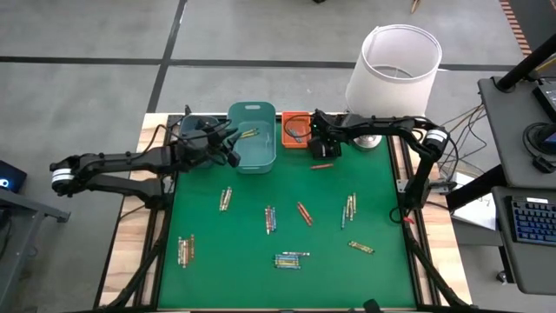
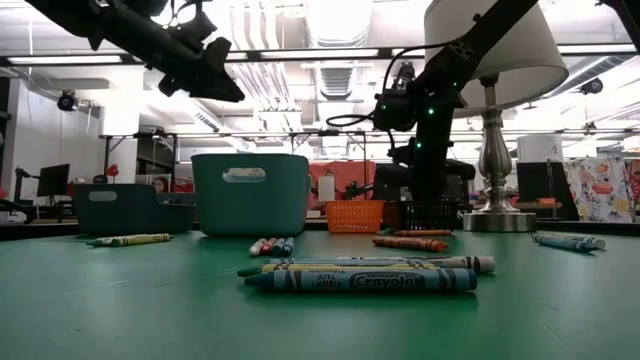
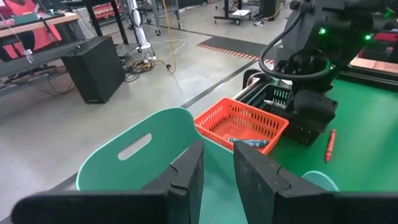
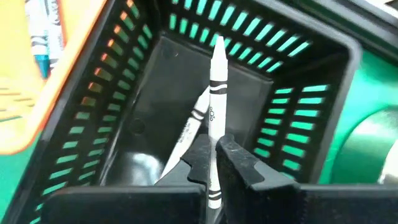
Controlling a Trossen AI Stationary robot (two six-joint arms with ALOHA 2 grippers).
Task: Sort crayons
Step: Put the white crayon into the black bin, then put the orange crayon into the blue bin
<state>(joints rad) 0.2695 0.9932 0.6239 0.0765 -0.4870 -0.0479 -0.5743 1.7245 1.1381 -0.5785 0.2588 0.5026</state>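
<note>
My right gripper (image 4: pixel 216 146) is shut on a white crayon (image 4: pixel 217 81) above the black bin (image 4: pixel 155 93). In that bin lies another white crayon (image 4: pixel 186 134). In the high view this gripper (image 1: pixel 323 146) stands at the mat's far edge, beside the orange bin (image 1: pixel 295 129). My left gripper (image 3: pixel 217 165) hangs over the teal bin (image 3: pixel 134 158) with its fingers a little apart and nothing visible between them. A yellow-green crayon (image 1: pixel 249 133) rests in the teal bin (image 1: pixel 252 137). Several crayons (image 1: pixel 270 219) lie scattered flat on the green mat. My right gripper pinches the white crayon between its two fingers at the crayon's rear part (image 4: pixel 215 124). The crayon runs along the fingers, and its pointed tip (image 4: pixel 217 45) sticks out ahead of them. The fingers slant down from above into the black bin's opening. The crayon is lifted clear of the bin's floor.
A darker bin (image 1: pixel 195 129) stands left of the teal one. A blue crayon (image 3: pixel 249 142) lies in the orange bin (image 3: pixel 239 124). A red crayon (image 1: pixel 322 164) lies just in front of the black bin. A lamp with a white shade (image 1: pixel 393 65) stands at the far right corner.
</note>
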